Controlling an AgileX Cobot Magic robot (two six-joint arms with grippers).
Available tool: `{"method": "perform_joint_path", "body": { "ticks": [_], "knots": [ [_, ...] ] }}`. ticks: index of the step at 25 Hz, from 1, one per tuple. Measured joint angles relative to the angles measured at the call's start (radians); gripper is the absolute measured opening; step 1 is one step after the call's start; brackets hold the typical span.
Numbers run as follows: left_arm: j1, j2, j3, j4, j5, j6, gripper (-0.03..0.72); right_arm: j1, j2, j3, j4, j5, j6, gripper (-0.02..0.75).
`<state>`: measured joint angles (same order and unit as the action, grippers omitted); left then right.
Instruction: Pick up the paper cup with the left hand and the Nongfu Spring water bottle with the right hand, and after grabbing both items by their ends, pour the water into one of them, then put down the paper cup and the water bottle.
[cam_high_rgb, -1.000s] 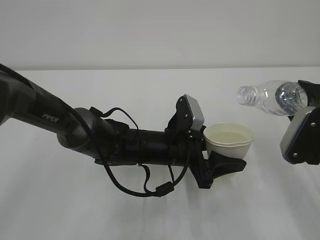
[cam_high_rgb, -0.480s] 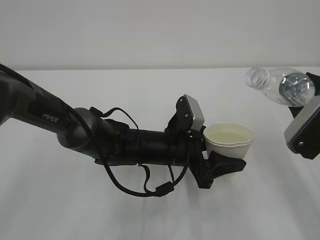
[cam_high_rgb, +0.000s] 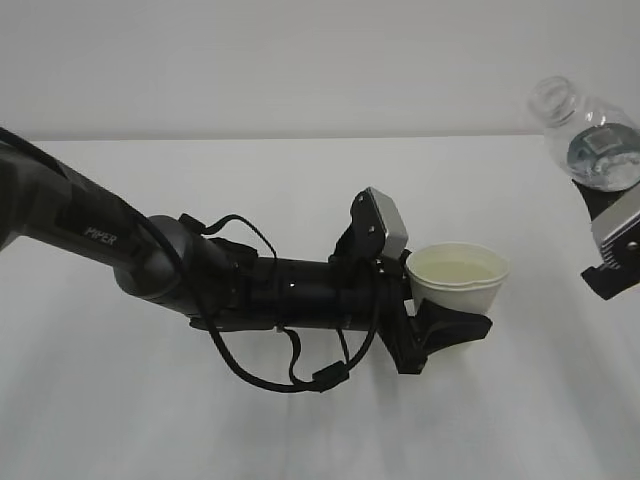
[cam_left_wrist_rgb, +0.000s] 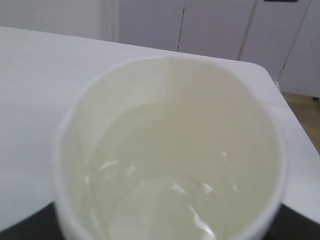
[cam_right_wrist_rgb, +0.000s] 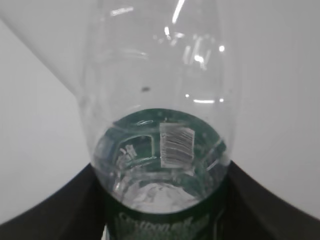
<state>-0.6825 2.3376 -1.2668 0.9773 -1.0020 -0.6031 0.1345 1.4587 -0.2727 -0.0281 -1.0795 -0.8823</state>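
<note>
You see a plain white table (cam_high_rgb: 300, 200) with a matte surface. Its far edge meets a pale wall (cam_high_rgb: 300, 60). Nothing visibly rests directly on it.

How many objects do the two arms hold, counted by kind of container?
White tapered paper cup with clear water inside: 1
Clear ribbed plastic bottle with dark green label: 1
Total: 2

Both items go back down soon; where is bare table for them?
Bare table lies right of the paper cup, beneath the raised water bottle, and along the far edge behind the cup. The near-left is crowded by the left arm and its cable.
</note>
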Motion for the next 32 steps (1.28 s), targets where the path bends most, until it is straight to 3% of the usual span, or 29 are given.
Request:
{"method": "perform_joint_path", "body": {
  "ticks": [12, 20, 32],
  "knots": [
    [0.039, 0.000, 0.000, -0.001, -0.008, 0.000, 0.430, 0.000, 0.094, 0.000, 0.002, -0.038, 0.507, 0.439],
    [0.075, 0.000, 0.000, 0.023, -0.012, 0.000, 0.428, 0.000, 0.219, -0.010, 0.005, -0.038, 0.620, 0.439],
    [0.112, 0.000, 0.000, 0.030, -0.022, 0.000, 0.426, 0.000, 0.424, -0.208, -0.037, -0.036, 0.778, 0.438]
  ]
}}
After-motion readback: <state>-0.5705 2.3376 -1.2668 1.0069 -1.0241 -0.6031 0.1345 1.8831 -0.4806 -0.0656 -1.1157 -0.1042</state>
